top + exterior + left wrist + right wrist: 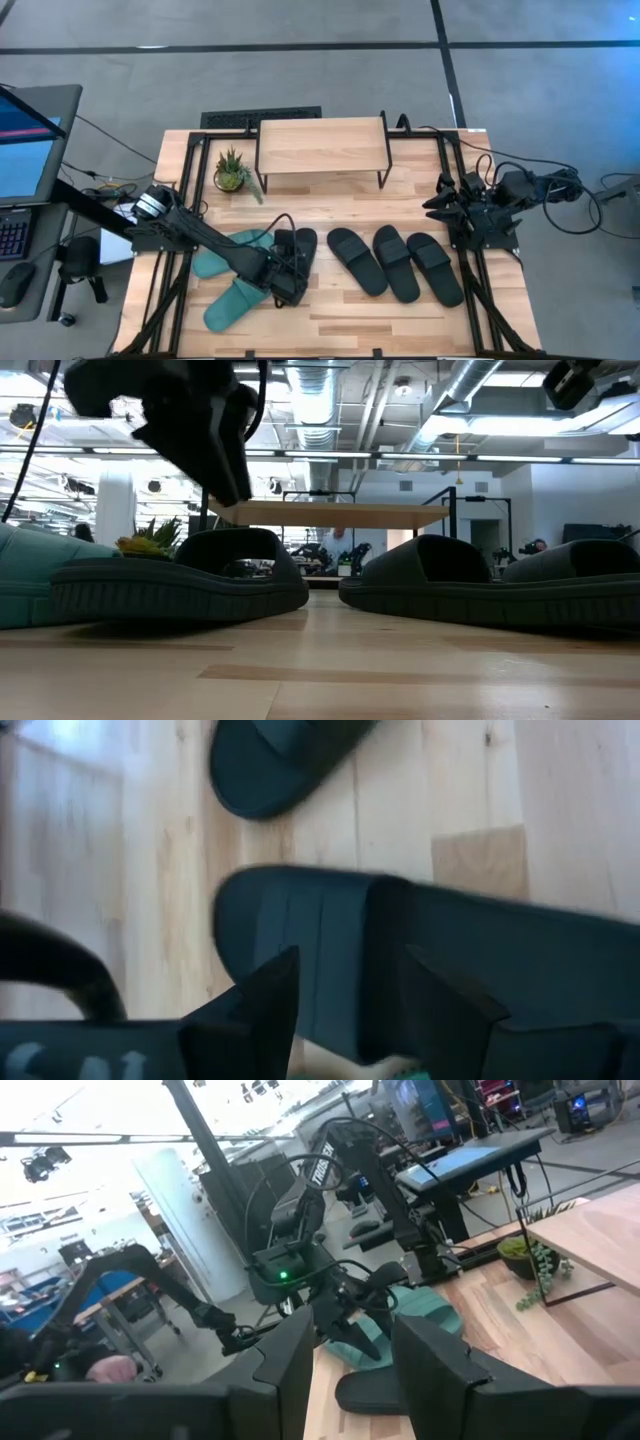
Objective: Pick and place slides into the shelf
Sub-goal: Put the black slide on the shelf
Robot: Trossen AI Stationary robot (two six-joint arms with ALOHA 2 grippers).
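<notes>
Four black slides and two teal slides lie soles down on the table. The teal pair (228, 275) lies at the left. One black slide (297, 252) is beside them, and three black slides (395, 262) lie side by side in the middle. The shelf (322, 148) stands on its thin black legs at the far edge. My left gripper (360, 1010) is open and hovers just above the lone black slide (420, 960), clear of its strap (230, 545) in the low view. My right gripper (350, 1370) waits open at the table's right edge.
A small potted plant (232, 170) stands left of the shelf. Black frame rails (180, 200) run along both sides of the table. Bare wood (380, 320) lies near the front edge. A monitor and keyboard (20, 150) stand off the table to the left.
</notes>
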